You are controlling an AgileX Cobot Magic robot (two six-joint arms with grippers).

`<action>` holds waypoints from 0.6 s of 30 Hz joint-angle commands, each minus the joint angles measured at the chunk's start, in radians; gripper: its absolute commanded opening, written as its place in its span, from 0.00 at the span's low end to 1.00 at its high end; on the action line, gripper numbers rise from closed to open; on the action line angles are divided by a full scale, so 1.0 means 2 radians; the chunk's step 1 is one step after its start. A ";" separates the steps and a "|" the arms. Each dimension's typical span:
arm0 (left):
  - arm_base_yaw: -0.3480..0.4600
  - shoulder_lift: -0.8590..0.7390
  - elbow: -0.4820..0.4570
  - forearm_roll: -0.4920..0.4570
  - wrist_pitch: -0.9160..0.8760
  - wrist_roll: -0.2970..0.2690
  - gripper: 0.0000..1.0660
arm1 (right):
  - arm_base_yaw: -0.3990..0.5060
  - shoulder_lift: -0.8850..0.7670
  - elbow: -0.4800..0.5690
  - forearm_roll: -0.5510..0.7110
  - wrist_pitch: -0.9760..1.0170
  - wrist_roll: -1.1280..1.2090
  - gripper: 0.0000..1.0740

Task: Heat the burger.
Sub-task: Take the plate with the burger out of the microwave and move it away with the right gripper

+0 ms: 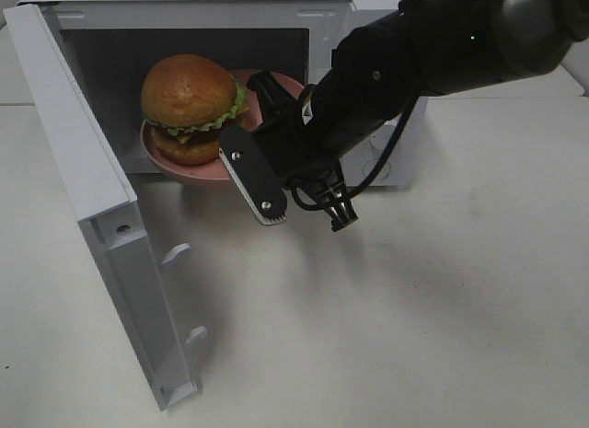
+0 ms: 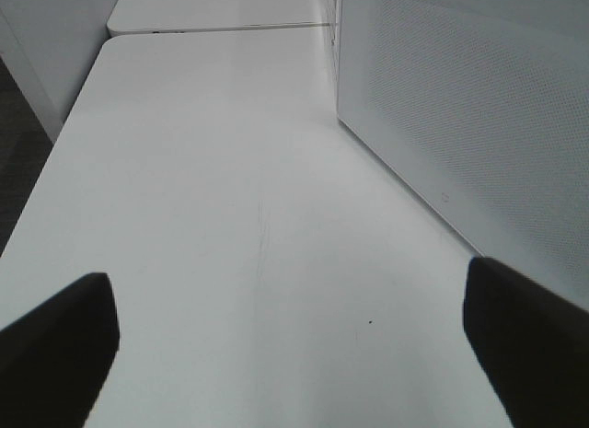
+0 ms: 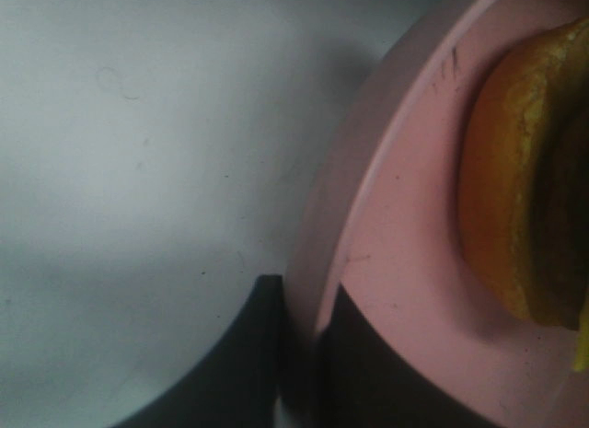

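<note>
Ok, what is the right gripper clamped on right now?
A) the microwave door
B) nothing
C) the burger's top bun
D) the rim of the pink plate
D: in the right wrist view the right gripper pinches the pink plate at its rim, the burger sitting on it untouched.

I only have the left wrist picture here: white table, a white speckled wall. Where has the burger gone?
Observer: The burger sits on a pink plate at the mouth of the open microwave.
Operator: Is anything holding it?
Observer: Yes, the right gripper is shut on the plate's rim.
Operator: And that speckled wall?
Observer: Probably the microwave's side; its door is swung wide open.
</note>
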 commanded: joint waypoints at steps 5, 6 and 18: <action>0.002 -0.012 0.002 -0.001 -0.004 -0.002 0.88 | -0.001 -0.062 0.048 0.016 -0.034 0.001 0.00; 0.002 -0.012 0.002 -0.001 -0.004 -0.002 0.88 | -0.001 -0.069 0.056 0.016 -0.034 0.001 0.00; 0.002 -0.012 0.002 -0.001 -0.004 -0.002 0.88 | -0.001 -0.147 0.141 0.016 -0.031 0.001 0.00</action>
